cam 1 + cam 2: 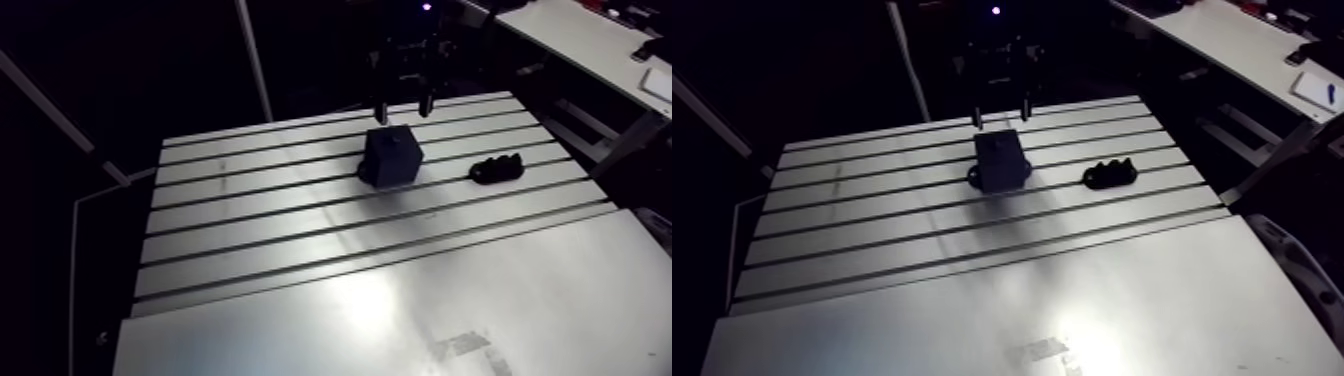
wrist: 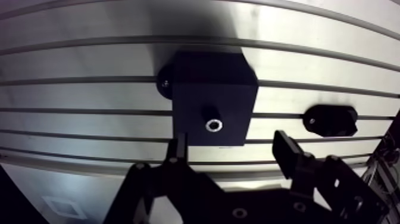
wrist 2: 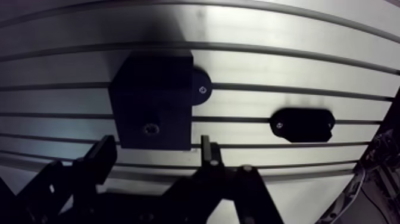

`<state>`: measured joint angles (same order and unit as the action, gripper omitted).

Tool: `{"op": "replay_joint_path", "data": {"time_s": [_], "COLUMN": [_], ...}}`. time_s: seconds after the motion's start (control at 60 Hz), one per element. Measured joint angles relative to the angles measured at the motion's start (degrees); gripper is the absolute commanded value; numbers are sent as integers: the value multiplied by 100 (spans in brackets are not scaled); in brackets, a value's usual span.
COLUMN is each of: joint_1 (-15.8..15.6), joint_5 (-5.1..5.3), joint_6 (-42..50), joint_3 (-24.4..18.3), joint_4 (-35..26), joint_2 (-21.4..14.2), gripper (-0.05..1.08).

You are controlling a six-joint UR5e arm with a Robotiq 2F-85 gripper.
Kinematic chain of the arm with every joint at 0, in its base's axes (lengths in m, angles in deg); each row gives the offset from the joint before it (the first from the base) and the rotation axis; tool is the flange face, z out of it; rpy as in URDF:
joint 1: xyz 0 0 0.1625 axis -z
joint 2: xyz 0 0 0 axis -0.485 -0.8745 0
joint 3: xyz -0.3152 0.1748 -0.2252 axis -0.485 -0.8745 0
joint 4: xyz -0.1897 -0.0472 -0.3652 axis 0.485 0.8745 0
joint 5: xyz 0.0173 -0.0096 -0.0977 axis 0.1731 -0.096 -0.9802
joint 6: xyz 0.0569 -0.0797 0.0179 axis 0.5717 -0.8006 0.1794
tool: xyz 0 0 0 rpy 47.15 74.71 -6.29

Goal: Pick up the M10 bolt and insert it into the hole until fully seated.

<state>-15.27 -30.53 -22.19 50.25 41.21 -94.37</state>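
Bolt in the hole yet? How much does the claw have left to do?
Almost finished, it seems. Done: a shiny-ringed bolt head shows in the top of the black block, so the bolt looks inserted. In hand: nothing; the claw is open and empty over the block, and the small black holder beside it looks empty. Left: maybe only confirming it is fully seated, which I cannot tell.

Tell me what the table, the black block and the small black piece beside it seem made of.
Table: aluminium, brushed and bare, judging by silver glare and long slots. Black block: matte black, plastic or coated metal; the look leaves it open. The ring on its face glints like bare metal. Small black piece: the same matte black, equally open.
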Motion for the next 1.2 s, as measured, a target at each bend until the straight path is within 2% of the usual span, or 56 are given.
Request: {"op": "replay_joint_path", "data": {"time_s": [0.5, 0.933, 1.2], "joint_1": [88, 46, -25], "joint_5": [146, 197, 329], "joint_6": [-116, -66, -41], "joint_3": [-116, -328, -528], "joint_4": [-505, -1031, -1246], "joint_2": [-857, -1512, -1864], "gripper": [0, 0, 0]}}
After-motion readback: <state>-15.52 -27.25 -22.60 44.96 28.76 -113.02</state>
